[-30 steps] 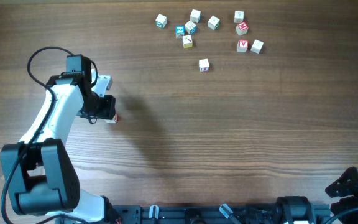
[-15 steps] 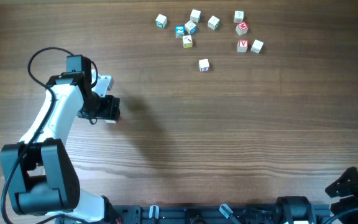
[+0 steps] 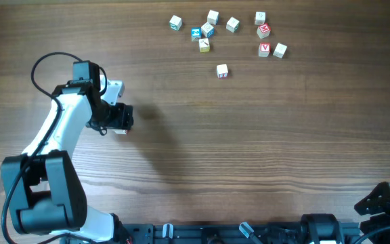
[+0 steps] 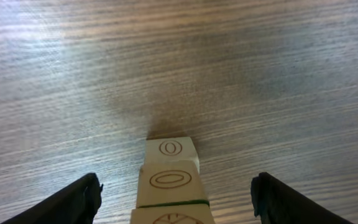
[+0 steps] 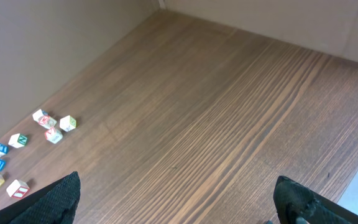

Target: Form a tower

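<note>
Left wrist view: the tower [image 4: 166, 163] (three cubes showing) stands on the left part of the surface [image 4: 272, 68], untouched between the spread fingers of the left pincer [image 4: 176, 186]; the right pincer [image 5: 179, 202] gapes wide, empty.

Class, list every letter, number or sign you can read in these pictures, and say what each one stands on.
"O": far cube of the tower, left wrist view.
"O", drawn wider: middle cube.
Round sign on the near cube: cut off by the frame edge, unreadable.
Red and teal prints on the loose cubes: too small to read.
</note>
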Robot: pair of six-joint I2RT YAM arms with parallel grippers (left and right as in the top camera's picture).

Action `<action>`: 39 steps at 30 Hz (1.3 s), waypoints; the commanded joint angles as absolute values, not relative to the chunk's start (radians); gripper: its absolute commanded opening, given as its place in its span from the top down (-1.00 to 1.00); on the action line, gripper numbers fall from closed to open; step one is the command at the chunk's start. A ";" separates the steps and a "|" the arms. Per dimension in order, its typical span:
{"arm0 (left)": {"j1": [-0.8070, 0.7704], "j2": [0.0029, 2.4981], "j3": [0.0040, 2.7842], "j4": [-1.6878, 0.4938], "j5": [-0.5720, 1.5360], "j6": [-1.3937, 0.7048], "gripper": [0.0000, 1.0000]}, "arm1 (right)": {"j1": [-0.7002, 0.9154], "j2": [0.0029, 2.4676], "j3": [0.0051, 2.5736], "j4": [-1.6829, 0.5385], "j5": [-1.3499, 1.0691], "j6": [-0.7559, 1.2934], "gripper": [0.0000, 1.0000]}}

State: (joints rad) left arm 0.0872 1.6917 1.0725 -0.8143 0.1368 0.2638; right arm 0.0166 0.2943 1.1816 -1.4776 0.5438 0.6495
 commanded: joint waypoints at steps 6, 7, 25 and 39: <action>0.087 1.702 1.045 -0.797 0.156 0.255 -0.57 | 0.014 0.289 1.185 -1.475 0.560 0.655 -0.99; 0.087 1.702 1.045 -0.796 0.156 0.255 -0.57 | 0.014 0.288 1.185 -1.475 0.560 0.655 -0.99; 0.087 1.772 1.045 -0.777 0.129 0.255 -0.29 | 0.014 0.289 1.185 -1.475 0.560 0.655 -0.99; 0.087 1.772 1.045 -0.782 0.084 0.255 0.33 | 0.014 0.289 1.185 -1.475 0.560 0.655 -0.99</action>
